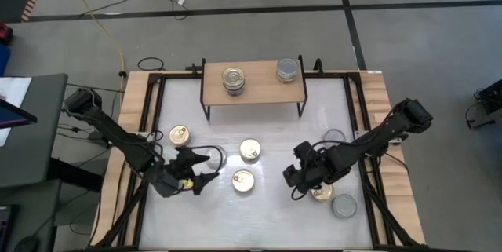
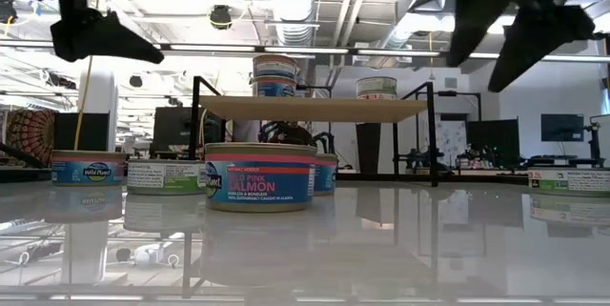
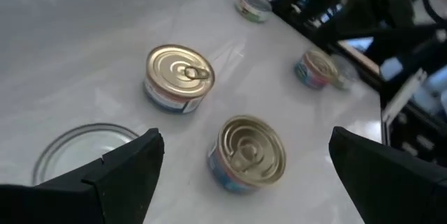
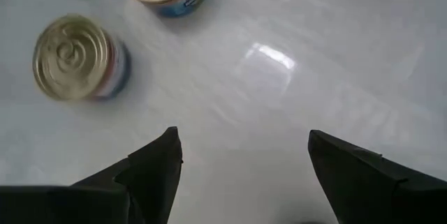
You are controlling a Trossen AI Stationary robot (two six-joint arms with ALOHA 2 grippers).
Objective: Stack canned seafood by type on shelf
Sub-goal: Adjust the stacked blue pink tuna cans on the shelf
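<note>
The light-wood shelf stands at the table's far side. On it are a stack of two gold-lidded tins and a grey-lidded tin. Gold-lidded tins rest on their bases on the white table. My left gripper hovers open at the near left, and a gold tin lies ahead between its fingers, untouched. My right gripper hovers open at the near right above bare tabletop, beside another gold tin.
A grey-lidded tin sits near the right front. Another pale-lidded tin sits farther back on the right. A pale-lidded tin lies close by my left gripper. Wooden rails border the table's sides.
</note>
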